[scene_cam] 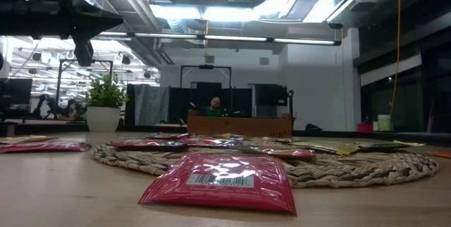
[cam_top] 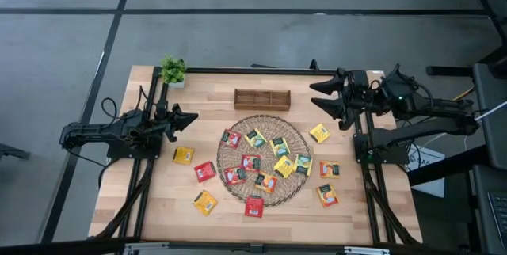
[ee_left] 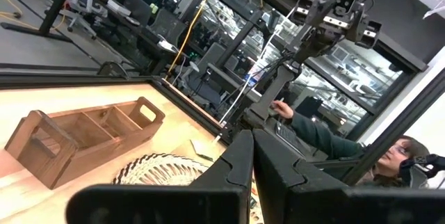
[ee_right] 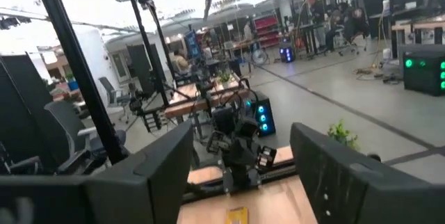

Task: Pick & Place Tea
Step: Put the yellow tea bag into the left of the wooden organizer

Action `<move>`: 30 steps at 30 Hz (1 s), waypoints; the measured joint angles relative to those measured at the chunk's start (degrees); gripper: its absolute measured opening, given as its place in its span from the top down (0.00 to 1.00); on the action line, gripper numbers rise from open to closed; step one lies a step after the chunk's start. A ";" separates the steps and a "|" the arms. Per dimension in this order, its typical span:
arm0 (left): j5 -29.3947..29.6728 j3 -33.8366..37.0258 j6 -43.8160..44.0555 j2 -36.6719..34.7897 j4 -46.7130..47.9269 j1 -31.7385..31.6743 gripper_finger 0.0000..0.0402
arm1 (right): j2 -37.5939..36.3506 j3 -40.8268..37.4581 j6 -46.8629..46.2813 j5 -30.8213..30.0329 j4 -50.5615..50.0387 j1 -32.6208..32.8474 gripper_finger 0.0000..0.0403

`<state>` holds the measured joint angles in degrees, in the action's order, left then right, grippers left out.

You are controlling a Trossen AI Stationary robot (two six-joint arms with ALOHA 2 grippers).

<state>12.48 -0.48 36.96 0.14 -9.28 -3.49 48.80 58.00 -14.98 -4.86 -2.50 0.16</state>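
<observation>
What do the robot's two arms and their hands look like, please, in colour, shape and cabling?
Both arms are black and slender, built of jointed segments. The left hand ends in two dark, tapering fingers with flat angular faces. The right hand has two broad, dark, slab-like fingers. Black cables run along both arms, and a small green light glows on the right arm.
</observation>
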 joint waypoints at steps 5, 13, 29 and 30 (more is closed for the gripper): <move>-0.06 -0.01 0.89 0.00 0.00 -0.01 0.98 | 0.03 0.01 -2.96 -1.42 -7.57 -0.68 0.40; -0.14 0.01 1.48 0.00 0.00 0.00 0.98 | 1.56 0.01 -5.95 -1.57 -17.19 -2.92 0.41; -0.14 0.01 1.43 0.00 0.00 -0.01 0.98 | 9.01 -0.01 -8.83 3.98 -35.54 -8.35 0.42; -0.14 0.01 1.43 0.00 0.00 -0.01 0.98 | 9.53 0.01 -8.83 4.53 -35.54 -8.50 0.42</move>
<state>12.34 -0.47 38.39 0.14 -9.28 -3.50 58.32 58.01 -23.81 -0.33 -38.04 -8.33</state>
